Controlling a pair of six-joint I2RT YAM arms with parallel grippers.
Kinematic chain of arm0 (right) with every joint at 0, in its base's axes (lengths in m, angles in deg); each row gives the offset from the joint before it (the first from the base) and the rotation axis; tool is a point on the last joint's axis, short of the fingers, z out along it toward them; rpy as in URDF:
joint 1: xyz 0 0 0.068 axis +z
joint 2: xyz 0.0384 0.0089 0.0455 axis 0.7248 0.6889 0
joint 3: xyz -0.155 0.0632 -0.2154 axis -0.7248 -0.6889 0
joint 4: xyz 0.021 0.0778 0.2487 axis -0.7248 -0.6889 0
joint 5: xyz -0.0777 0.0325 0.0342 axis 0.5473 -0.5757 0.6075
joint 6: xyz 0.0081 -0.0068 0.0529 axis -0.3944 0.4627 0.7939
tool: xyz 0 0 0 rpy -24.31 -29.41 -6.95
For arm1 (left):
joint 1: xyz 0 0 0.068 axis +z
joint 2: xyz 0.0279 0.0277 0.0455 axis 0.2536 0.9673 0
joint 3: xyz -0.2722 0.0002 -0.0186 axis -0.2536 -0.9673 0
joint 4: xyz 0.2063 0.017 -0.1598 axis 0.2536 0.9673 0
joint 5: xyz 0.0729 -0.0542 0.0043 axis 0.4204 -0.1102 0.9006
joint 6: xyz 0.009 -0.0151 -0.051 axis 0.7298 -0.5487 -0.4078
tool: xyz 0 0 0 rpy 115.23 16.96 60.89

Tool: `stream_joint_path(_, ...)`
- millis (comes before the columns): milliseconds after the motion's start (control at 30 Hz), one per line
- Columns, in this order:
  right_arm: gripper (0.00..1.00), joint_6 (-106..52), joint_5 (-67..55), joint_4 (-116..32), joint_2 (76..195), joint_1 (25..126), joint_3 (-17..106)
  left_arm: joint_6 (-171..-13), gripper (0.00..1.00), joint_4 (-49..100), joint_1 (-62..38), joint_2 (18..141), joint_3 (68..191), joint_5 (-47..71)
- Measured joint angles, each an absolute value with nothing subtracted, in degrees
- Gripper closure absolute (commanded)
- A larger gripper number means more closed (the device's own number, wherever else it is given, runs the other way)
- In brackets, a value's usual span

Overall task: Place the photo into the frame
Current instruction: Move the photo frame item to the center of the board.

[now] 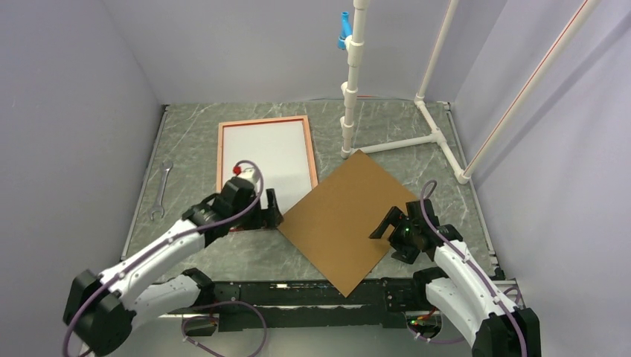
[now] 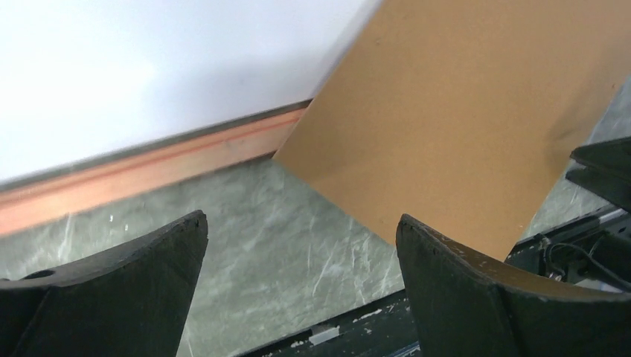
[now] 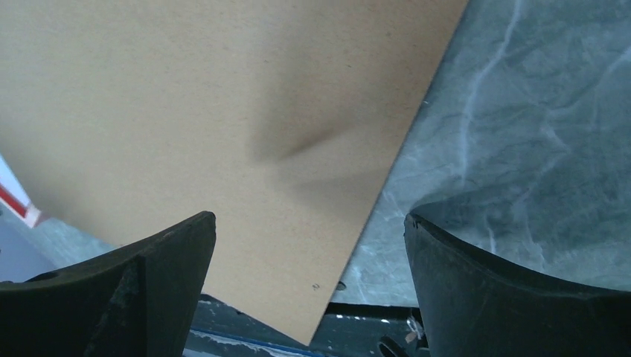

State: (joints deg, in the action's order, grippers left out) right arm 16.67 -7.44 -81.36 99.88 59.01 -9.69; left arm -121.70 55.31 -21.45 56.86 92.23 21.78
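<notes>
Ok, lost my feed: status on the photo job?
Left end effector and right end effector open, empty. Photo white side up inside frame. Brown board crowds frame's near right corner.

White arm shells (image 1: 160, 251), black joints; looping purple cables (image 1: 260, 186); curved black fingers (image 2: 134, 297)

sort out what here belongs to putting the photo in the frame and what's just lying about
For the job: frame; white sheet inside it, likely the photo face down; brown backing board.
Lying about: wrench; white pipe stand with blue clip.
</notes>
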Motion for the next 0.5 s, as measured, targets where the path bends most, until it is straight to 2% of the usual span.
stream_joint_path(500, 0.0, 18.9, -10.9, -71.0, 105.2, 58.9, -10.3, -105.5, 0.05, 52.4, -16.1, 93.9, 116.7, -0.3)
